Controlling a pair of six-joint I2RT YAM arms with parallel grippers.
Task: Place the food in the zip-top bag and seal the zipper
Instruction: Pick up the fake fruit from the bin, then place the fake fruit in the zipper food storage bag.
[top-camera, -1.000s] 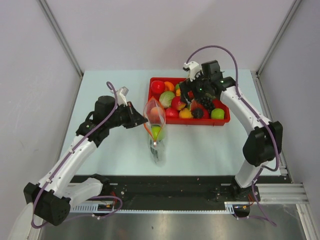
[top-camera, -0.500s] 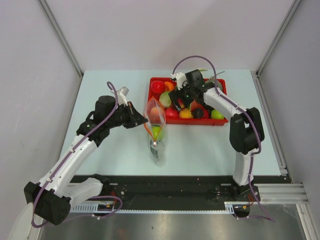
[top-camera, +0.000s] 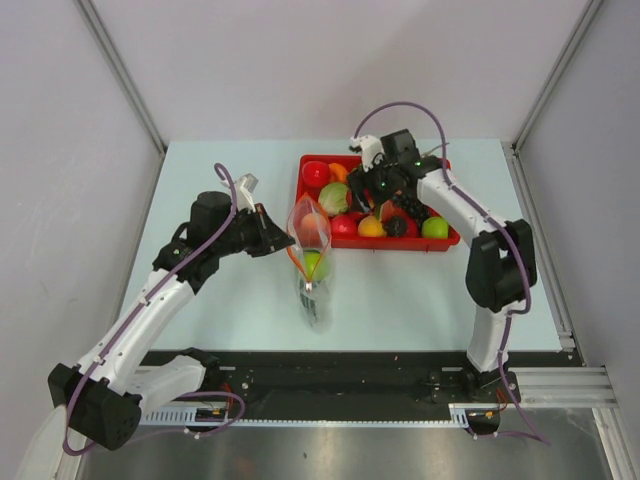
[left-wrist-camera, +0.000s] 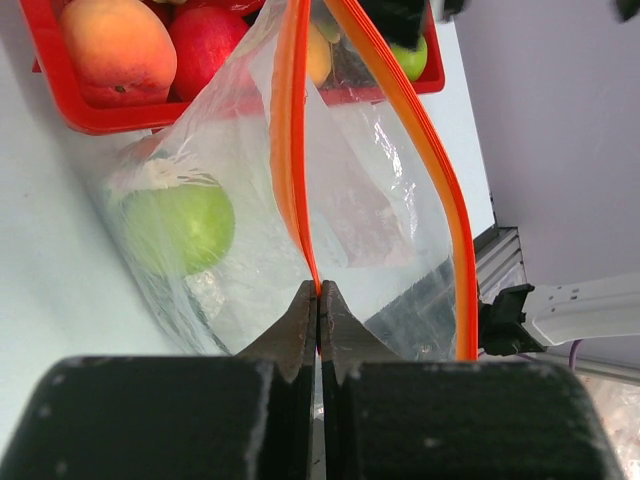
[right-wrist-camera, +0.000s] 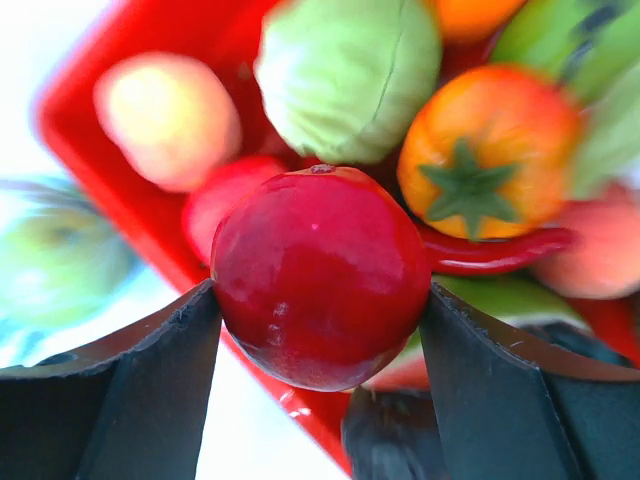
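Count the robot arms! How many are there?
2. One ends in the left gripper, pinching the zipper of the zip-top bag; the other in the right gripper, over the red tray, around a red fruit.

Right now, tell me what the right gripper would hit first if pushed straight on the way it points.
The glossy dark-red round fruit inside the right gripper; beyond it, probably the red plastic tray, depth unclear.

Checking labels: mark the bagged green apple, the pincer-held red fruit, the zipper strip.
green apple (left-wrist-camera: 180, 225): left wrist view, its middle.
red fruit (right-wrist-camera: 320, 275): right wrist view, its middle.
zipper strip (left-wrist-camera: 290, 150): left wrist view, left run, midway.
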